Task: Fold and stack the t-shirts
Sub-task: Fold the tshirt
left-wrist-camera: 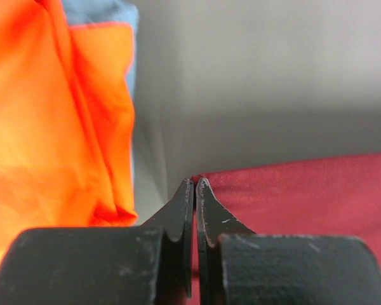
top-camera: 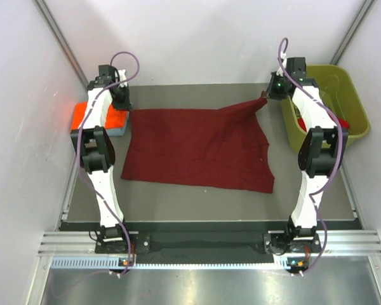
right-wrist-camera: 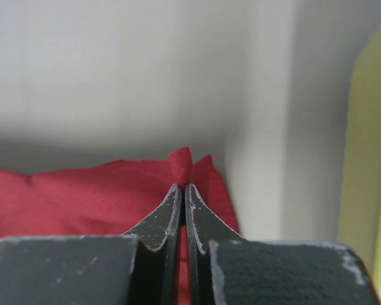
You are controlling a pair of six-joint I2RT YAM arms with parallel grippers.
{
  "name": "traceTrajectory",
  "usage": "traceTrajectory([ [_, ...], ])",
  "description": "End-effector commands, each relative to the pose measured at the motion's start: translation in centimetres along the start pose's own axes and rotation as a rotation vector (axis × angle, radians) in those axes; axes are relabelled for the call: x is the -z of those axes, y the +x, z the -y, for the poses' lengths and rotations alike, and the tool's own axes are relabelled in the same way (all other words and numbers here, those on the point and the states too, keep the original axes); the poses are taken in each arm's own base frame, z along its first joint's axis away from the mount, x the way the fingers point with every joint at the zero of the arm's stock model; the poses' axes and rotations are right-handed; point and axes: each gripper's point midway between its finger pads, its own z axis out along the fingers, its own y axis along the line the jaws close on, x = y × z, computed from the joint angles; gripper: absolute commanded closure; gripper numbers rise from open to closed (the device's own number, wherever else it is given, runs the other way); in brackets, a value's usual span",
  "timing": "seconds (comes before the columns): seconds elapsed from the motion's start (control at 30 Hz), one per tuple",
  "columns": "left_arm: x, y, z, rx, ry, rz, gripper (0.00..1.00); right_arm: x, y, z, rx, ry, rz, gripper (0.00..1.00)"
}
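Note:
The dark maroon t-shirt [top-camera: 197, 149] is held up by its far corners, with its near part on the table. My left gripper [top-camera: 122, 101] is shut on its far left corner; in the left wrist view the shut fingertips [left-wrist-camera: 195, 181] sit at the edge of the maroon cloth [left-wrist-camera: 305, 190]. My right gripper [top-camera: 267, 95] is shut on the far right corner, which is pulled out into a point; a tuft of cloth pokes above the tips [right-wrist-camera: 181, 185], with the shirt [right-wrist-camera: 82, 190] behind. The orange t-shirt [top-camera: 89, 114] [left-wrist-camera: 51, 127] lies folded on the grey-blue t-shirt [top-camera: 117, 131] [left-wrist-camera: 101, 11] at the far left.
The olive-green bin [top-camera: 355, 101] [right-wrist-camera: 368, 159] stands at the far right, with a bit of the bright red t-shirt [top-camera: 344, 122] showing inside. White walls enclose the grey table [top-camera: 197, 203] on three sides.

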Motion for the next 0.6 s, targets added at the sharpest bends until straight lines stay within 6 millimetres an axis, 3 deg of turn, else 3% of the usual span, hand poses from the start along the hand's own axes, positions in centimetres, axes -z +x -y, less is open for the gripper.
traceTrajectory([
  [0.0, 4.0, -0.7, 1.4, -0.002, 0.055, 0.029, 1.00, 4.4, -2.3, -2.2, 0.019, -0.045, 0.077, 1.00],
  [0.23, 6.5, 0.7, 1.0, 0.042, 0.056, 0.017, 1.00, 8.4, 0.6, -3.8, -0.015, -0.069, 0.037, 1.00],
  [0.4, 9.1, 1.2, 1.3, 0.034, 0.061, 0.034, 1.00, 9.7, 5.2, -3.8, -0.045, -0.073, -0.043, 1.00],
  [0.57, 10.0, 4.0, 1.9, 0.051, 0.083, -0.021, 1.00, 10.7, 8.4, -3.5, -0.063, -0.069, -0.094, 1.00],
])
